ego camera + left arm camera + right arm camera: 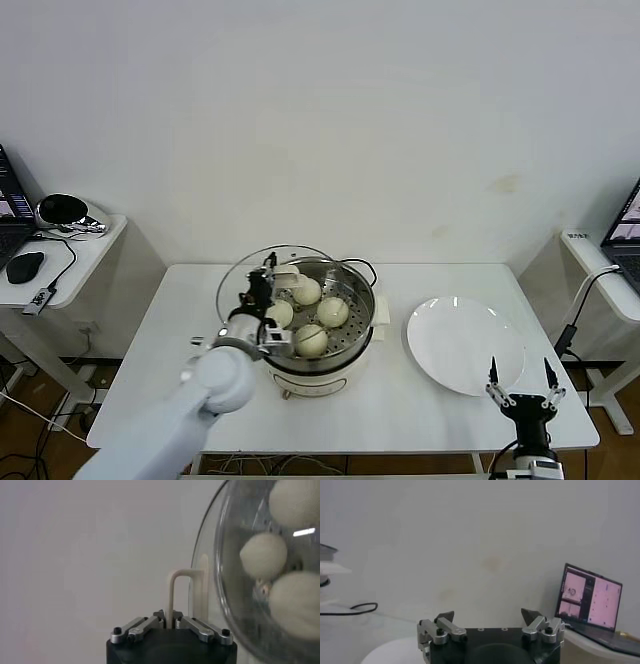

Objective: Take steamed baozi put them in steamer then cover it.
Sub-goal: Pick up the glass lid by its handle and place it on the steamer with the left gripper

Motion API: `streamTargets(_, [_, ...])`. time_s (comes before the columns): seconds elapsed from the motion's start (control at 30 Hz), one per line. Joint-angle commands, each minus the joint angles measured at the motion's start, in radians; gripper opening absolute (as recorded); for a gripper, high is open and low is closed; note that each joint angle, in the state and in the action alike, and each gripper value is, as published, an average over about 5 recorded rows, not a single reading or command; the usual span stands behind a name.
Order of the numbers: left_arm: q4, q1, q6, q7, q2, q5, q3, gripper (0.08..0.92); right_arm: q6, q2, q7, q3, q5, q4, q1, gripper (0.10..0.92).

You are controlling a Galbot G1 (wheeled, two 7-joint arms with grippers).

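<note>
Five steamed baozi [311, 340] already lie in the steamer [345, 352]; only covering remains. The left gripper [270, 283], fingers clamped on the cream handle [181, 597], holds the cover [240, 275] tilted on edge, just beside the pot's rim. The right gripper [521, 386] waits, jaws spread and holding nothing, near the white plate [462, 345].

Left hand [268, 285] grips cover [262, 283] over steamer [352, 345].

Steamer [325, 345]: centre of your table [430, 400], five baozi [311, 340] inside.
Cover [262, 283]: tilted at the steamer's left (held by the left gripper [262, 300]).
Plate [465, 345]: right of the steamer.
Right gripper [520, 385]: before the plate.
</note>
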Motion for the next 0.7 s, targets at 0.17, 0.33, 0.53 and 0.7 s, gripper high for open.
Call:
streamTargets(0.17, [0.081,-0.038,0.010,0.013,-0.125,0.097,0.094,0.151,0.000,0.002,0.000,-0.006,-0.003,-0.012,0.002,0.823])
streamTargets(0.33, [0.097,-0.032,0.004,0.006,-0.138,0.113,0.094,0.151,0.001,-0.001,-0.001,-0.005,0.000,-0.015,0.001,0.823])
streamTargets(0.53, [0.116,-0.019,-0.011,-0.007,-0.146,0.143,0.087,0.151,0.001,-0.003,-0.003,-0.007,0.002,-0.017,0.001,0.823])
streamTargets(0.7, [0.132,-0.013,-0.018,-0.013,-0.148,0.152,0.079,0.151,0.002,-0.005,-0.005,-0.008,0.002,-0.018,0.000,0.823])
